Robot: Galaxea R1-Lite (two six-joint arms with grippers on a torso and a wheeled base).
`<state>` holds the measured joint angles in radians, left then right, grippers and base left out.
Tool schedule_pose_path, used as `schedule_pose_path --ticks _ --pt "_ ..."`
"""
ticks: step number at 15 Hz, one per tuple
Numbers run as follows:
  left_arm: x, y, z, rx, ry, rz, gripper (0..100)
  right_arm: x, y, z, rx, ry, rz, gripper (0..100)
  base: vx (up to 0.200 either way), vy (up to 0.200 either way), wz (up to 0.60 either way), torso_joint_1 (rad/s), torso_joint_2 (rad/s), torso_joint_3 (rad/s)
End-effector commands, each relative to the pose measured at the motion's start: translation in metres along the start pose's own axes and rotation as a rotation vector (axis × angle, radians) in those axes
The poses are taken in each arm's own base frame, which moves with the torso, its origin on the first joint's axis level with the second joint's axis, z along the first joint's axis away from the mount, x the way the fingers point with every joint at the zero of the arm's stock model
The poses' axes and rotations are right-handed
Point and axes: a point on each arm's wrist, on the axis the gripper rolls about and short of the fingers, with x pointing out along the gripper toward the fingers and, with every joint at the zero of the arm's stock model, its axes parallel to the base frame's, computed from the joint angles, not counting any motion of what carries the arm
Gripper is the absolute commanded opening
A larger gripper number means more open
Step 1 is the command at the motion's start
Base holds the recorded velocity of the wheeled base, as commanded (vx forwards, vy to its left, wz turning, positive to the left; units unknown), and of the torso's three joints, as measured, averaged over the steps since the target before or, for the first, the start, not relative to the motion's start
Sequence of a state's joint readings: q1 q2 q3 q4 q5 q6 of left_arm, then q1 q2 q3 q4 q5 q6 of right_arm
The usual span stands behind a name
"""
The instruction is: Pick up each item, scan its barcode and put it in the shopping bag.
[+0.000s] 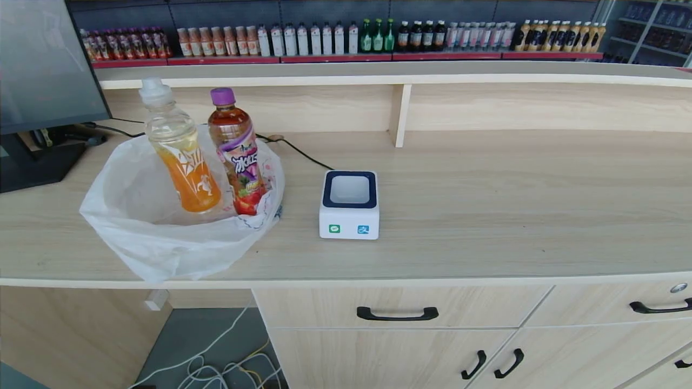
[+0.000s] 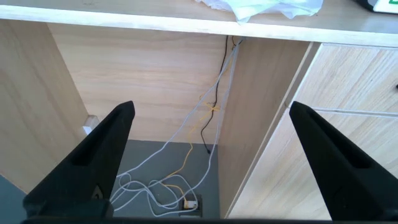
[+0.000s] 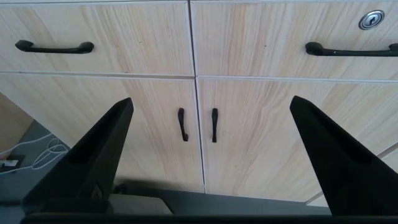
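The left tool (image 2: 211,107) hangs high in front of the bench and the open bay under it, its two dark fingers (image 2: 99,155) spread wide apart with nothing between them. Beyond it, loose cables (image 2: 180,180) lie on the floor of the bay. The right tool (image 3: 211,102) is similarly high, facing the cabinet doors (image 3: 249,143), and is also wide open and empty. Two small black door handles (image 3: 198,124) sit side by side ahead of it and lower down, with drawer fronts (image 3: 112,37) above them and a round lock (image 3: 372,18) on the drawer to one side.

On the bench (image 1: 486,205), the white plastic shopping bag (image 1: 135,232) sits toward the robot's left, its mouth rolled open and its front fold reaching the bench's front edge. Two bottles stand inside it, just beside each other. One is an orange drink bottle (image 1: 186,167) with a white cap; the other, on the side nearer the scanner, is a red tea bottle (image 1: 238,156) with a purple cap. The scanner (image 1: 349,205), a small white box with a dark blue rim around its window, stands just to the right of the bag. A black cord (image 1: 297,151) runs behind it toward the bag.

Farther left a monitor (image 1: 43,59) stands at the bench's end. A raised wooden ledge (image 1: 400,81) backs the bench, and behind it a store shelf (image 1: 346,38) holds a long row of drink bottles.
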<state>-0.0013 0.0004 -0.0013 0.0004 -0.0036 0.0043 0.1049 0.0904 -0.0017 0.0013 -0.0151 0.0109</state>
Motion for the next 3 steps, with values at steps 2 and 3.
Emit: schedule_pose_path --ticks 2,3 --pt "-0.0001 -0.0001 0.0001 0.0 -0.001 0.0 100 0.0003 0.0 0.0 0.0 0.004 0.001 100 0.0 0.0 0.0 0.0 0.0 0.0" --pt "-0.0001 0.0 -0.0001 0.0 0.0 0.002 100 0.0003 0.0 0.0 0.0 0.004 0.001 100 0.0 0.0 0.0 0.0 0.0 0.0"
